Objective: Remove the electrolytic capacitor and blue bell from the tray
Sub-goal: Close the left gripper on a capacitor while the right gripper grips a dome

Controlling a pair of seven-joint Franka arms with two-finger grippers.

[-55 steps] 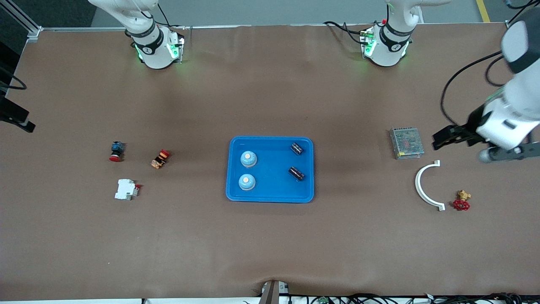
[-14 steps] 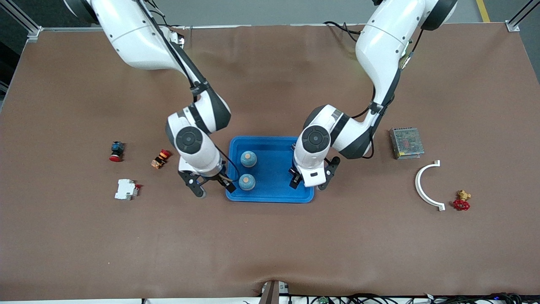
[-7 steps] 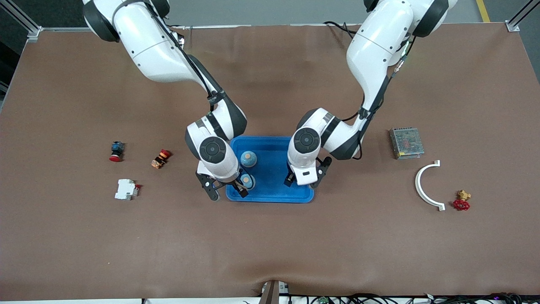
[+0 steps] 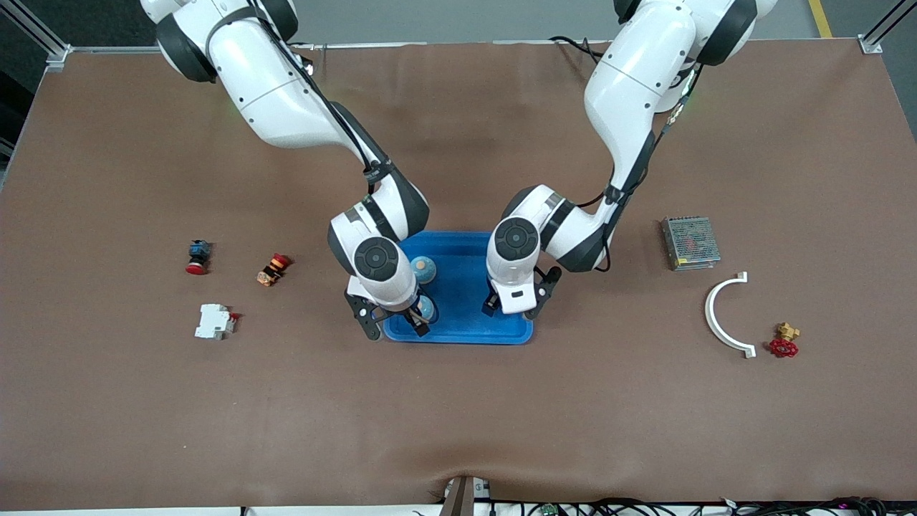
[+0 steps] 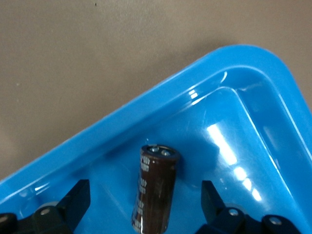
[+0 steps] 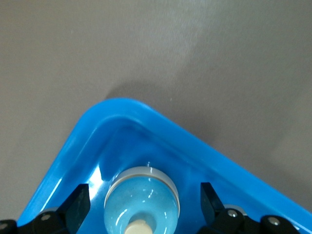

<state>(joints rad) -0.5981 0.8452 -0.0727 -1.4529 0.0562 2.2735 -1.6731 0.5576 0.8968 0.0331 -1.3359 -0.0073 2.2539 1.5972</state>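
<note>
A blue tray (image 4: 458, 335) lies mid-table. My right gripper (image 4: 394, 326) is open and straddles the light-blue bell (image 4: 425, 308) nearer the front camera; in the right wrist view the bell (image 6: 141, 204) sits between the open fingers (image 6: 78, 200) in the tray's corner (image 6: 161, 126). A second bell (image 4: 423, 269) stands just farther back. My left gripper (image 4: 516, 304) is open over the tray's other end. In the left wrist view a dark capacitor (image 5: 155, 190) lies between its fingers (image 5: 214, 204) on the tray (image 5: 146, 105). The arm hides both capacitors in the front view.
Toward the left arm's end lie a metal power supply (image 4: 690, 242), a white arc piece (image 4: 720, 315) and a red-handled valve (image 4: 784, 342). Toward the right arm's end lie a white breaker (image 4: 215, 321), an orange switch (image 4: 272, 269) and a red-blue push button (image 4: 197, 256).
Both arms have swung in over the tray. The right gripper has moved from beside the tray's edge onto the nearer bell; the left gripper has settled around a capacitor.
</note>
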